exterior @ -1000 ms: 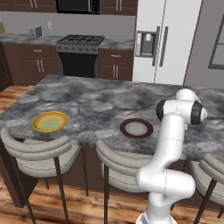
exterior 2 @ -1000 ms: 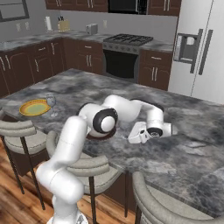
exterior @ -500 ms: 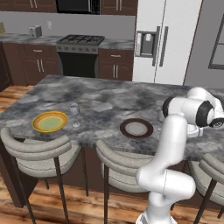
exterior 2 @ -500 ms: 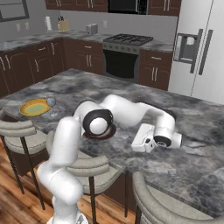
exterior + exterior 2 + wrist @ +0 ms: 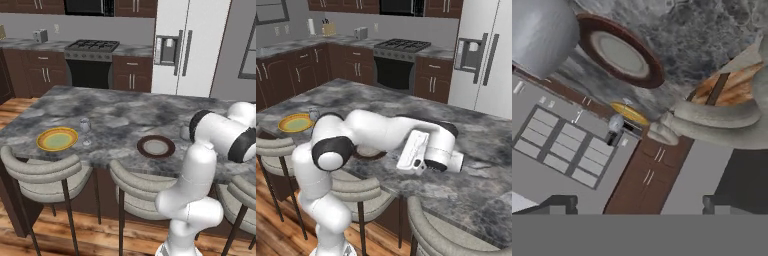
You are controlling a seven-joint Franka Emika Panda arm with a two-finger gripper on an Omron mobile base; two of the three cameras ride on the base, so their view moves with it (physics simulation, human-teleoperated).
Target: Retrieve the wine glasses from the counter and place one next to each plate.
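A wine glass (image 5: 85,128) (perhaps two) stands far from the pincer (image 5: 637,202).

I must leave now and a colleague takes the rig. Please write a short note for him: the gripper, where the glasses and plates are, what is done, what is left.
Gripper: the fingertips stand wide apart in the hand view, open, holding nothing. The hand is low over the right part of the counter.
Wine glass: stands beside the yellow plate, on its right.
Brown plate: no glass stands next to it.
Done: one glass placed by the yellow plate.
Left: bring the second glass and set it next to the brown plate. I cannot make out where that glass is now.
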